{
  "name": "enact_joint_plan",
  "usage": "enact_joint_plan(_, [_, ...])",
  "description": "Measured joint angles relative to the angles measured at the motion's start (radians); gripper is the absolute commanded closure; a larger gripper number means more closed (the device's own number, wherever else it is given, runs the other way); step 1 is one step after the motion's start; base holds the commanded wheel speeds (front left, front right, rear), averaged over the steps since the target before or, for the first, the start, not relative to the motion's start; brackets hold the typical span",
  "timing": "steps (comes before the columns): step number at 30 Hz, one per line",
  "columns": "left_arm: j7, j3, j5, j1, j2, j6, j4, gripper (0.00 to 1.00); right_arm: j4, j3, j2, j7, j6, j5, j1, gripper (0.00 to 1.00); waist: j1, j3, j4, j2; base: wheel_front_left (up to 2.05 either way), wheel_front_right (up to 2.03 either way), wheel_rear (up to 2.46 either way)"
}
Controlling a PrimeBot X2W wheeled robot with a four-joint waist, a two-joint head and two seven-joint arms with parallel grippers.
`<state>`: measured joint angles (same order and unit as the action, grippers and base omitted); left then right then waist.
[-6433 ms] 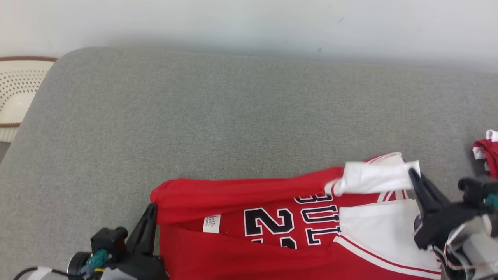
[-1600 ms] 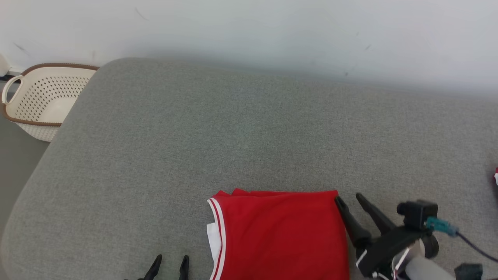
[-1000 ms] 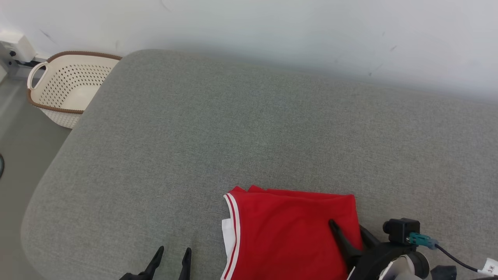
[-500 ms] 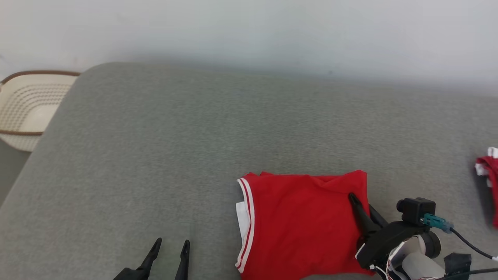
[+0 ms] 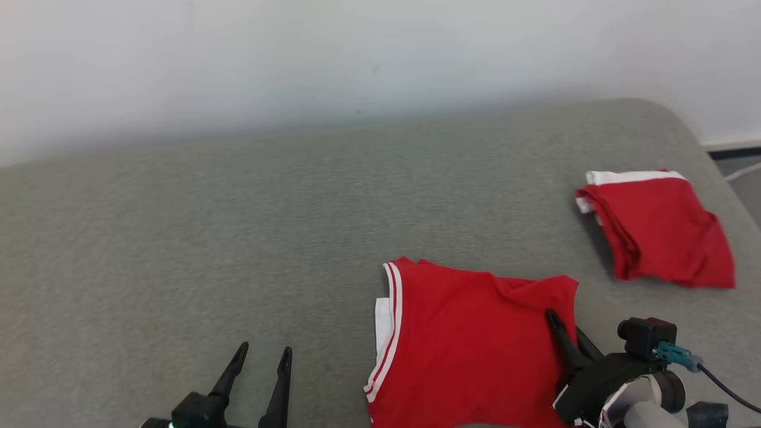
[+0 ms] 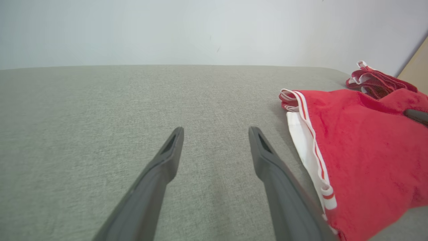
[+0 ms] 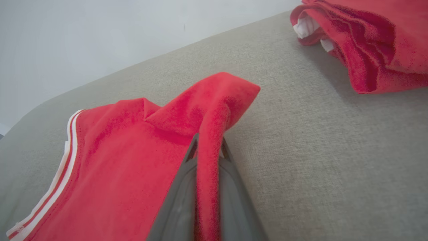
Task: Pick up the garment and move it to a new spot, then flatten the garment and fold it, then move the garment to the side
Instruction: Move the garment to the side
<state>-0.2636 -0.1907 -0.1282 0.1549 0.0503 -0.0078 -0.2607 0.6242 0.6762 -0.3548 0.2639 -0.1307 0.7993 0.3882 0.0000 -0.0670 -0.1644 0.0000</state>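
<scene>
The garment [image 5: 469, 345] is a red jersey with white and red trim, folded into a rough square on the grey cushion [image 5: 238, 238]. My right gripper [image 5: 562, 324] is shut on its right edge; in the right wrist view the red cloth [image 7: 207, 134] is pinched between the two fingers and rises in a ridge. The garment's trimmed left edge [image 6: 307, 147] lies just right of my left gripper [image 6: 215, 132], which stands open above bare cushion. In the head view the left gripper [image 5: 261, 356] sits at the lower left, well apart from the garment.
A second folded red garment [image 5: 654, 229] lies at the cushion's far right, near its rounded corner; it also appears as a red bundle [image 7: 364, 43] in the right wrist view. A pale wall [image 5: 357, 53] runs behind the cushion. Floor [image 5: 743, 178] is at the far right.
The head camera has swung right, bringing the second garment fully into view and losing the basket. My right gripper has shut on the garment's right edge, lifting it slightly. The left gripper has opened.
</scene>
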Motion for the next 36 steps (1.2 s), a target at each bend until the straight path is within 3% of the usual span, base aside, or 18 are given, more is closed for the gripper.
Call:
enact_joint_plan(8, [0.0,-0.006,0.006,0.015,0.0,-0.001,0.002,0.0,-0.006,0.016,-0.012,0.0,0.0,-0.016,-0.014,1.0,0.0,-0.004,-0.145,0.0,0.0,0.0,0.0])
enact_joint_plan(14, [0.0,-0.01,0.009,0.045,-0.001,-0.009,-0.004,0.0,-0.032,0.038,-0.045,0.0,0.0,-0.05,0.066,1.0,0.0,-0.032,-0.199,0.0,0.0,0.0,0.0])
enact_joint_plan(20, [0.0,-0.01,0.019,0.059,0.0,-0.016,-0.014,0.0,-0.056,0.031,-0.067,-0.001,0.0,-0.079,0.208,1.0,0.0,-0.075,-0.197,0.0,0.0,0.0,0.0])
enact_joint_plan(26, [0.0,-0.008,0.029,0.078,0.0,-0.016,-0.021,0.0,-0.032,-0.022,-0.109,-0.001,0.0,-0.093,0.358,1.0,0.0001,-0.115,-0.149,0.0,0.0,0.0,0.0])
enact_joint_plan(32, [0.0,-0.011,0.035,0.092,0.0,-0.016,-0.019,0.0,0.056,-0.078,-0.203,0.0,0.0,-0.108,0.435,1.0,0.0001,-0.144,-0.096,0.0001,0.0,0.0,0.0])
enact_joint_plan(36, [0.0,-0.018,0.043,0.103,0.0,-0.016,-0.013,0.0,0.181,-0.138,-0.277,0.0,0.0,-0.142,0.484,1.0,0.0,-0.173,-0.06,0.0001,0.0,0.0,0.0])
